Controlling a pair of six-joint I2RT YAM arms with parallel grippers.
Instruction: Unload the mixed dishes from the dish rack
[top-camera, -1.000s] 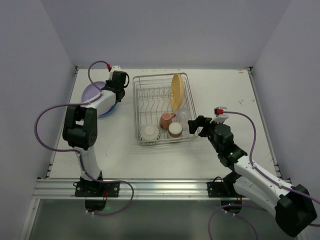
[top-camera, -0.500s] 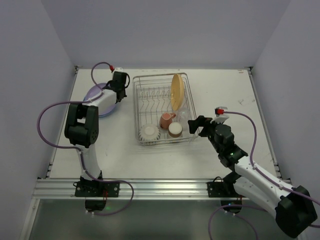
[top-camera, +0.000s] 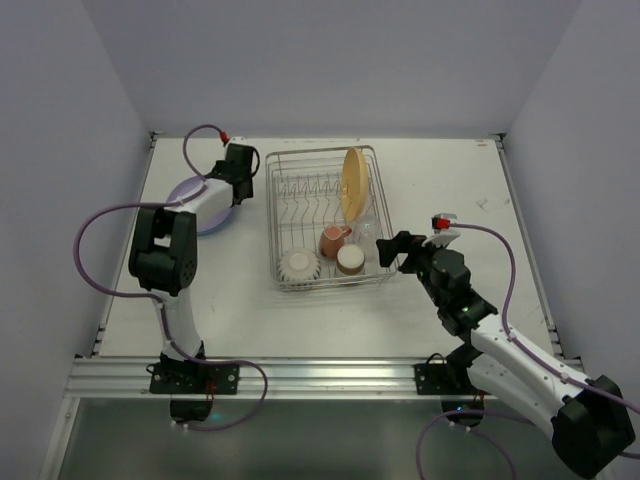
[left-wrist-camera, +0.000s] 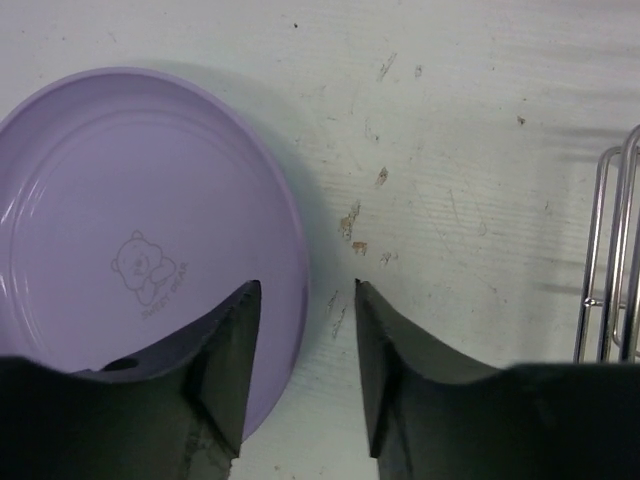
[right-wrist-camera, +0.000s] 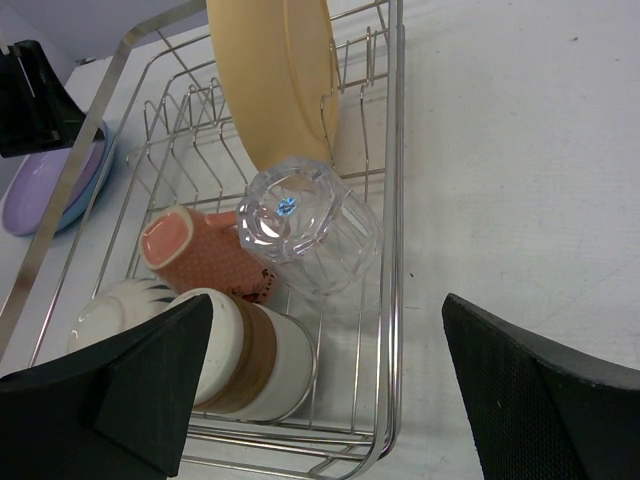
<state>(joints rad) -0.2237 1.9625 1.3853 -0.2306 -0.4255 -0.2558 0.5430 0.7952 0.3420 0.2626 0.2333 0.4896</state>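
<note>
White table (top-camera: 330, 325), dish rack (top-camera: 300, 195), lilac walls (top-camera: 330, 60)

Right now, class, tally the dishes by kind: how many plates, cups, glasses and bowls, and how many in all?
Plates: 3 (yellow plate, purple plate, blue plate)
Cups: 2 (pink mug, brown cup)
Glasses: 1 (glass)
Bowls: 1 (bowl)
Total: 7

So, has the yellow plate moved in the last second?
No. The yellow plate stands upright in the same place as before, at the far right corner of the rack.
</note>
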